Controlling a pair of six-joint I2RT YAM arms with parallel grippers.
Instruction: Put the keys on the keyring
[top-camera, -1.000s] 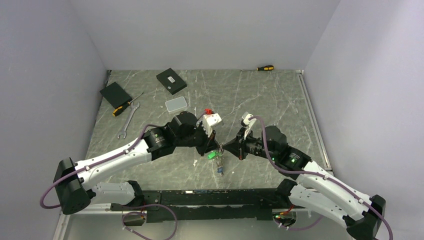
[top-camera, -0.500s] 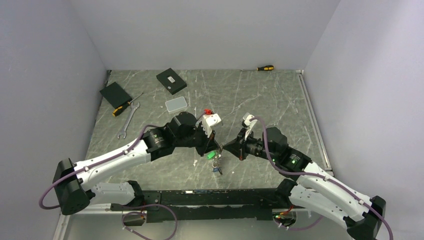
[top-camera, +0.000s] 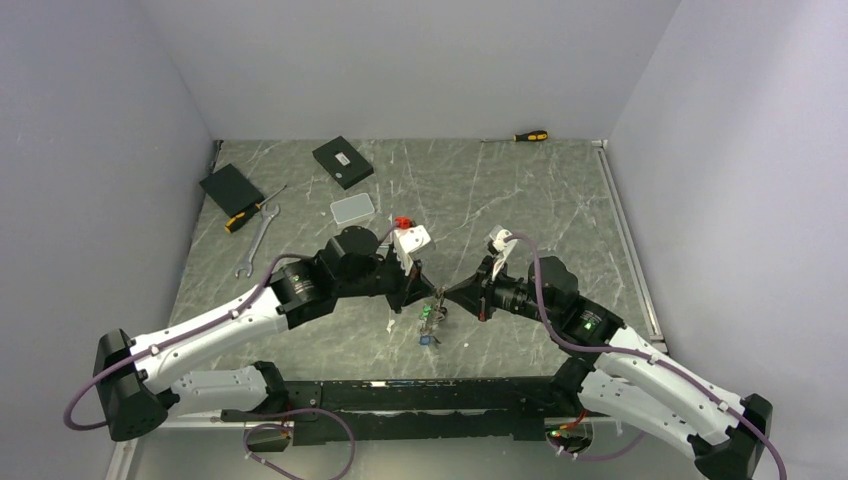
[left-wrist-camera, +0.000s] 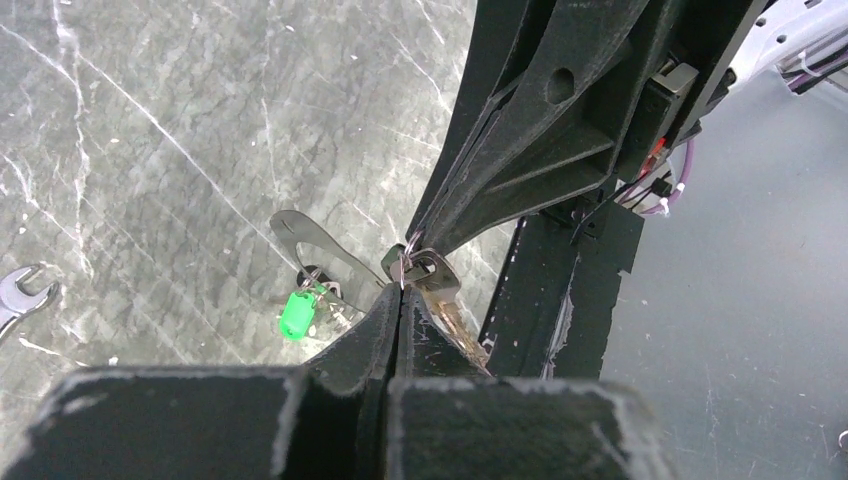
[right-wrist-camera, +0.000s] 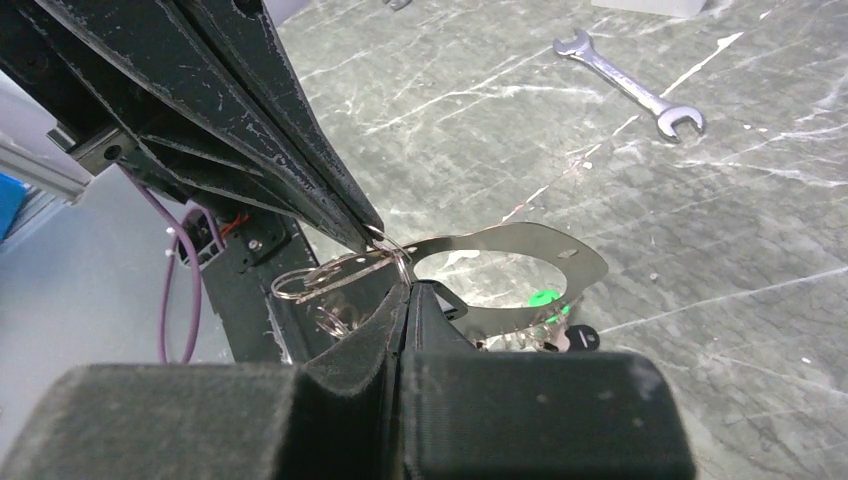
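My two grippers meet tip to tip above the middle of the table. The left gripper (top-camera: 428, 292) (left-wrist-camera: 400, 292) is shut on the small wire ring of a silver key (left-wrist-camera: 432, 272). The right gripper (top-camera: 447, 294) (right-wrist-camera: 406, 285) is shut on one end of the keyring (right-wrist-camera: 565, 252), a thin grey metal loop that also shows in the left wrist view (left-wrist-camera: 312, 238). Several small keys hang from it, among them a green tag (top-camera: 425, 313) (right-wrist-camera: 545, 298) (left-wrist-camera: 295, 313), a blue tag (top-camera: 428, 340) and a black key head (right-wrist-camera: 581, 338). Loose small rings (right-wrist-camera: 322, 279) sit between the fingertips.
The silver wrench (top-camera: 255, 241) (right-wrist-camera: 627, 92) and a yellow-handled screwdriver (top-camera: 250, 212) lie at the left. Two black boxes (top-camera: 342, 161) (top-camera: 231, 189) and a grey box (top-camera: 352, 208) lie at the back left. Another screwdriver (top-camera: 530, 135) lies by the back wall. The black base rail (top-camera: 420, 395) runs along the near edge.
The left arm's wrist has shifted a little to the left. The hanging bunch of keys has swung slightly left with it. Both grippers stay shut, tips together.
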